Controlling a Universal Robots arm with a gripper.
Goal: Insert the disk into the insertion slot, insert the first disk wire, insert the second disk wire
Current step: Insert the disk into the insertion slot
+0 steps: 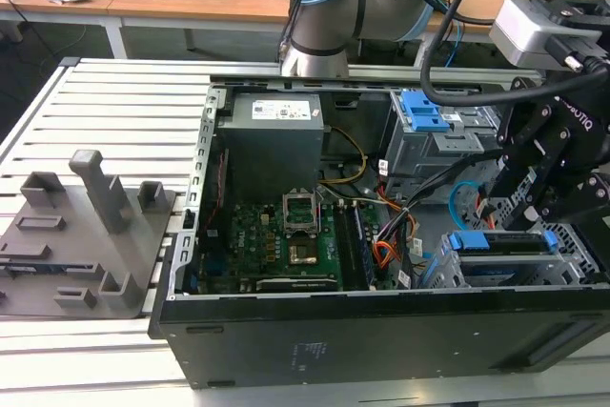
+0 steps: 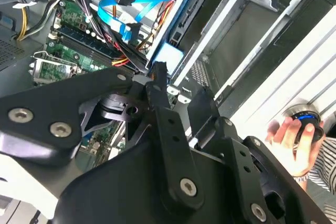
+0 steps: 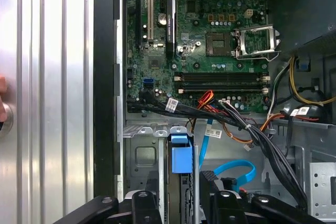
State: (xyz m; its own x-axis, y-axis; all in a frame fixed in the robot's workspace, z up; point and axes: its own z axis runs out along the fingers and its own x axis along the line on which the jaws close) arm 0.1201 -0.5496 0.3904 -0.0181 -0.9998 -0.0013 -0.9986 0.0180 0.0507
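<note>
A ribbed aluminium table [image 1: 114, 111] carries an open black computer case [image 1: 381, 335] lying on its side. Just beside the case, toward the exterior view's left, lies a grey plastic fixture [image 1: 86, 235] with upright blocks.

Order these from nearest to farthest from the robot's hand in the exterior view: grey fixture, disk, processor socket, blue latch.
1. The disk, just below the hand.
2. The blue latch, atop the taller cage.
3. The processor socket, in the middle of the case.
4. The grey fixture, outside the case, at the exterior view's left.
</note>
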